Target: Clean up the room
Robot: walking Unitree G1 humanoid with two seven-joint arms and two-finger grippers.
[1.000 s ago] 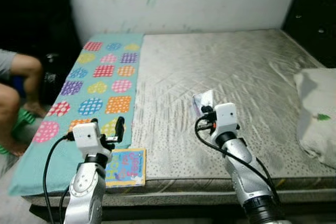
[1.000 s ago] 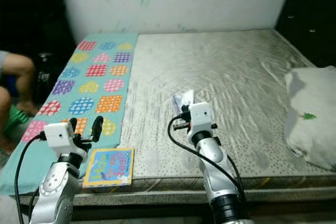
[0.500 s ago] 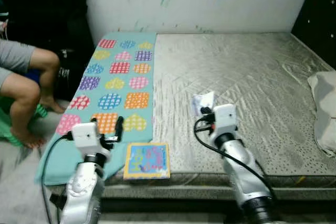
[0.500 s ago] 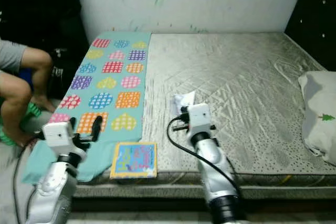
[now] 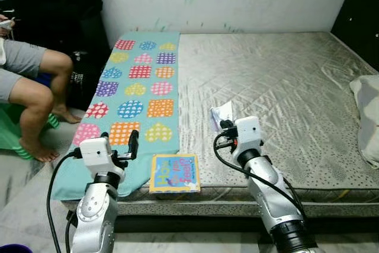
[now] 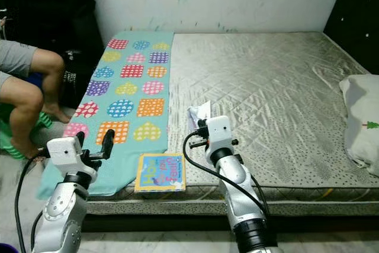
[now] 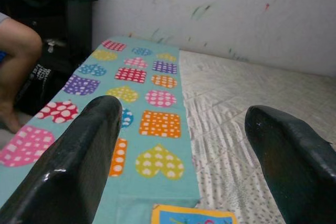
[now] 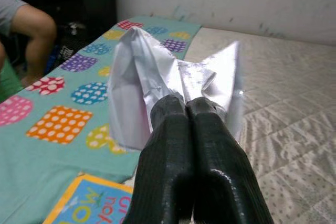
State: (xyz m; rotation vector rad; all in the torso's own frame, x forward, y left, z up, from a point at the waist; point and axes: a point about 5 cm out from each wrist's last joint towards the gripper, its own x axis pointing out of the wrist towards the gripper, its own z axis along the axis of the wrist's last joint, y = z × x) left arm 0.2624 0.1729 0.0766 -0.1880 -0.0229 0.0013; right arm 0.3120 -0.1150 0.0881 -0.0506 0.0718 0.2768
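Above mattress (image 5: 284,81), right gripper (image 8: 188,109) still pinches wrapper (image 8: 157,77).

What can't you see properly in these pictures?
- The silvery wrapper: the right gripper, shut on it, hides its lower part in the right wrist view.
- The book: its words are too small in the head views.
- The pillow: the right edge cuts it off.
- The person: the left edge cuts them off.

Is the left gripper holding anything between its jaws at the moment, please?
No, the left gripper has its jaws spread wide, nothing between them.
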